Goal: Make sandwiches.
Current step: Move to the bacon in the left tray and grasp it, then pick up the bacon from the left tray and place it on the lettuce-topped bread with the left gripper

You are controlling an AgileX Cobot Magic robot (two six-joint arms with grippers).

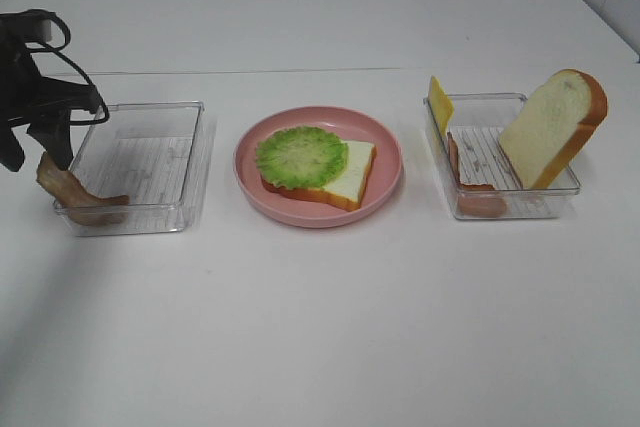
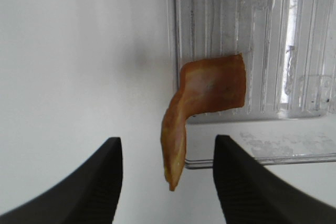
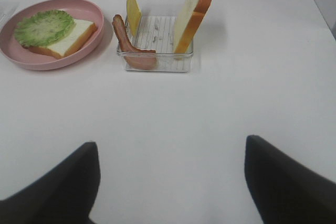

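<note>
The sandwich in progress is a white bread slice [image 1: 352,175] with orange-brown crust and green lettuce [image 1: 301,155] on top, lying on the pink plate [image 1: 385,137]. It also shows in the right wrist view [image 3: 63,34]. A reddish-brown bacon strip [image 1: 68,191] drapes over the near left corner of the left clear tray [image 1: 150,162]. My left gripper [image 1: 38,152] is open just above it. In the left wrist view the bacon [image 2: 202,98] hangs between the spread fingers, untouched. My right gripper [image 3: 170,148] is open, empty and back from the right tray [image 3: 157,59].
The right tray [image 1: 500,205] holds an upright yellow cheese square [image 1: 439,104], a bacon strip [image 1: 478,197] and a leaning bread slice [image 1: 552,127]. The white table's far seam runs behind the trays.
</note>
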